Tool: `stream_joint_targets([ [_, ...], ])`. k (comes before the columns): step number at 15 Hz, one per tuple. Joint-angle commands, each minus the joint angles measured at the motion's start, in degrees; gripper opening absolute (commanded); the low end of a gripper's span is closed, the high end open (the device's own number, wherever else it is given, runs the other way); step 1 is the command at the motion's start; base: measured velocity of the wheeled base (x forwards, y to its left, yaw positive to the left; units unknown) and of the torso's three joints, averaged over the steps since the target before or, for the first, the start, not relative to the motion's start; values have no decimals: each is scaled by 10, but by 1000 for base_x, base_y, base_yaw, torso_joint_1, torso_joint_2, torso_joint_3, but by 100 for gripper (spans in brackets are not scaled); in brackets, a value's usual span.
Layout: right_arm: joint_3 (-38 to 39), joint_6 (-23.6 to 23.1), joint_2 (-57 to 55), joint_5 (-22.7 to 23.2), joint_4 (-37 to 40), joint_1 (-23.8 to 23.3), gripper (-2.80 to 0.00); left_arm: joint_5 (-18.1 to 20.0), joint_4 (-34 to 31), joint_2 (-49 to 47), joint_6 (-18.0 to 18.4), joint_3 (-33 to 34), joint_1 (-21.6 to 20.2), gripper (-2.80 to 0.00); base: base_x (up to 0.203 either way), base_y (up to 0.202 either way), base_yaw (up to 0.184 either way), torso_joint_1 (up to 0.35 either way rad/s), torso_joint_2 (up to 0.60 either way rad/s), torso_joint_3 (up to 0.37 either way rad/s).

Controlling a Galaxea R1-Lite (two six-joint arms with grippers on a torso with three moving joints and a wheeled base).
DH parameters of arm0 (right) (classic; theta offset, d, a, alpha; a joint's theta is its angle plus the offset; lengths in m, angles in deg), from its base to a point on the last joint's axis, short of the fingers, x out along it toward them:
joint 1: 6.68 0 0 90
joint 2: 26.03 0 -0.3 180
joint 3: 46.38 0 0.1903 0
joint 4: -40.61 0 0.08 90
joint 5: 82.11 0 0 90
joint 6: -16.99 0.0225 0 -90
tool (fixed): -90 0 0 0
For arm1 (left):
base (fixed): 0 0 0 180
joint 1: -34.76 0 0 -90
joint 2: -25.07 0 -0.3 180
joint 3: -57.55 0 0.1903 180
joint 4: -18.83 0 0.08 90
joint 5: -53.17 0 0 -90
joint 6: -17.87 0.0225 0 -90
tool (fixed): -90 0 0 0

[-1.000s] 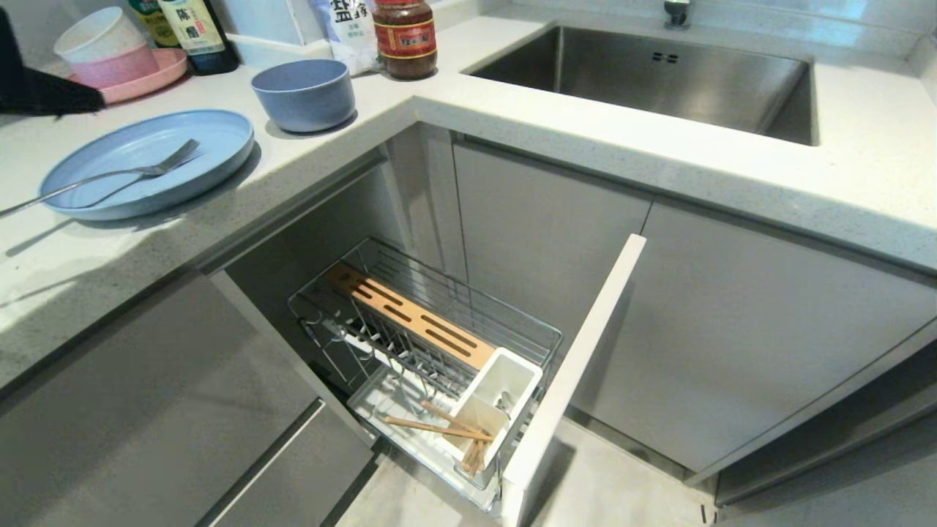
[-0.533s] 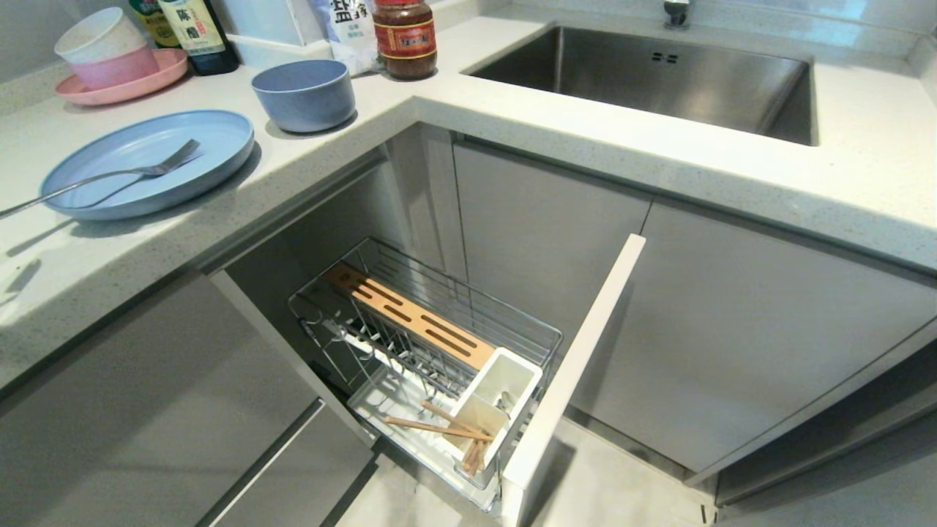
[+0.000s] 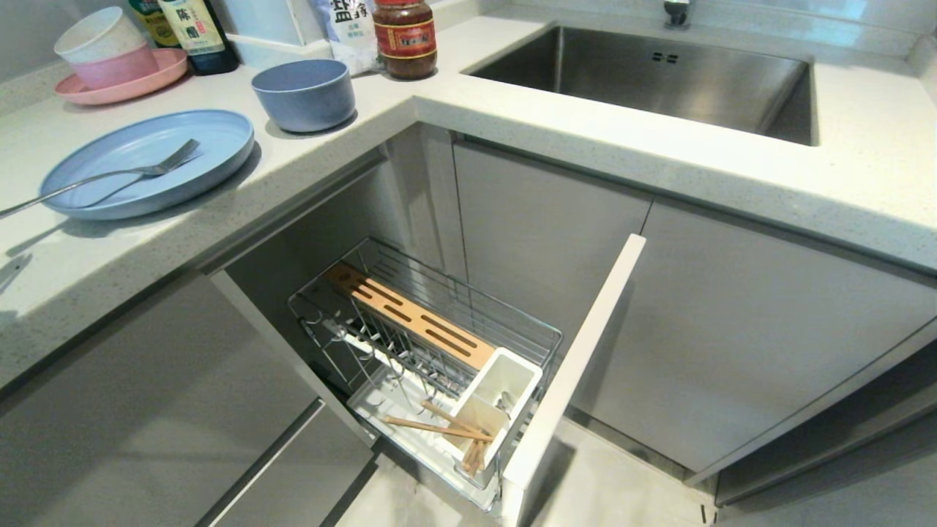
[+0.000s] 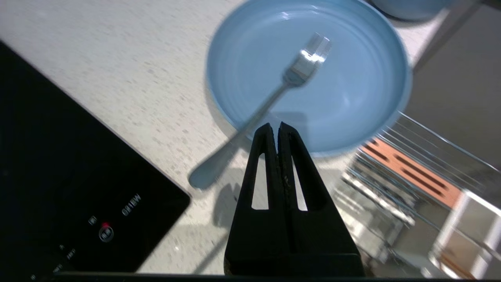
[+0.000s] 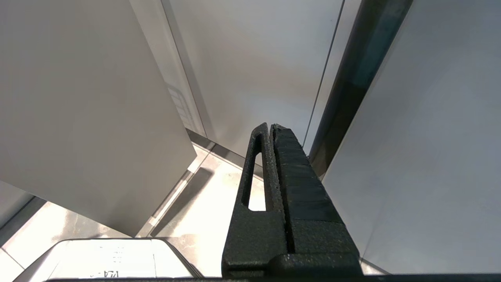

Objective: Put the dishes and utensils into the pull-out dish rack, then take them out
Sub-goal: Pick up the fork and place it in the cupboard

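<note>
Left wrist view | left hand [image 4: 278, 127] pressed together above plate [image 4: 352, 102] rim | fork [image 4: 266, 105] lies across plate on counter [image 4: 117, 70] | fingers to be spread, handle pinched past rim | chopsticks [image 3: 439, 427] racked

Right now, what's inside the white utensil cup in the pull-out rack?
The white utensil cup holds the wooden chopsticks, leaning out over the drip tray. Something metallic glints in its rear compartment, unidentifiable. The cup's bottom is hidden.
</note>
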State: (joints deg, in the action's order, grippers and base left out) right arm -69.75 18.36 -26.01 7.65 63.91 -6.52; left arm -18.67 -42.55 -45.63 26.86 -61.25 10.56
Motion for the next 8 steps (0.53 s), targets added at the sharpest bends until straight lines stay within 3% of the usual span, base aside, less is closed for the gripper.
stream_joint_targets([
  [1, 1, 0, 2, 0, 0, 0, -280, 78, -116, -28, 23, -72, -45, -280, 0, 0, 0, 0, 0, 0],
  [4, 1, 0, 2, 0, 0, 0, -280, 130, -233, -67, 83, -147, -80, -280, 0, 0, 0, 0, 0, 0],
  [8, 1, 0, 2, 0, 0, 0, -280, 156, -219, -105, 102, -153, -95, -280, 0, 0, 0, 0, 0, 0],
])
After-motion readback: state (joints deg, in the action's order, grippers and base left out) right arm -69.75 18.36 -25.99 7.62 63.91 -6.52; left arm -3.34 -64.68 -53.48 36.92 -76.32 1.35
